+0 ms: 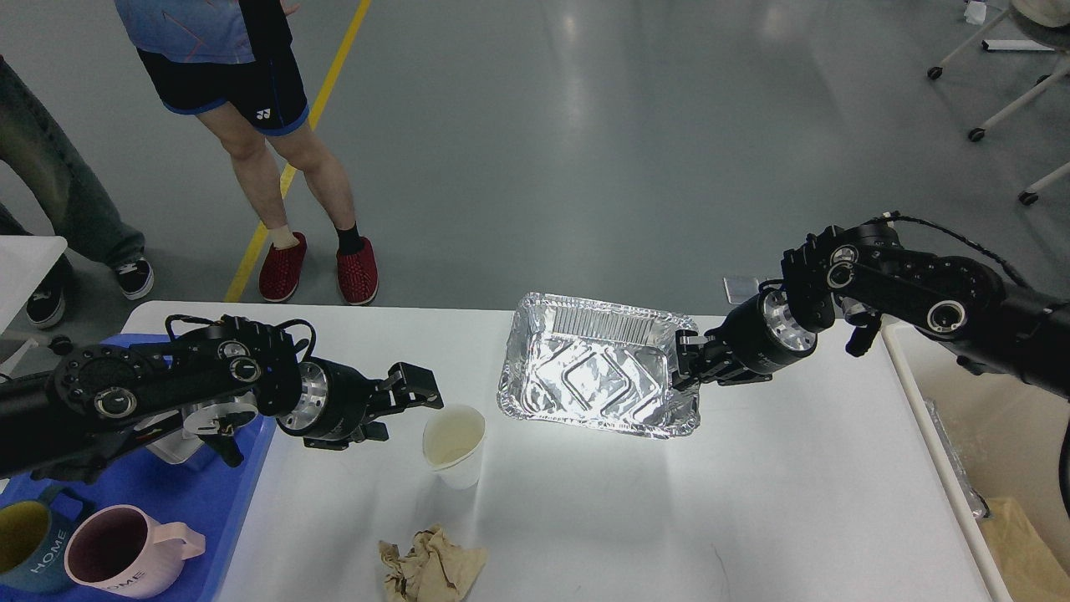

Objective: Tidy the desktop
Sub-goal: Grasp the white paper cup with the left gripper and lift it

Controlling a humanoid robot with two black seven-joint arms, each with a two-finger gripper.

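desktop (pixel 752 502) below both | left fingers (pixel 418 393) apart, beside paper cup (pixel 456 445) | right fingers (pixel 687 355) pinch foil tray (pixel 598 368) rim

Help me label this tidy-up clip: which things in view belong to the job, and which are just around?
Job: desktop, foil tray, paper cup, crumpled paper, blue tray, beige bin, left gripper, right gripper.

Around: mugs, people's legs, chair wheels.

Both arms are matte black, built from chunky rounded segments with circular joint caps ringed in silver. Each wrist carries a ribbed, polished metal collar. Thin black cables loop loosely over the upper housings, and small screws dot the flat plates.
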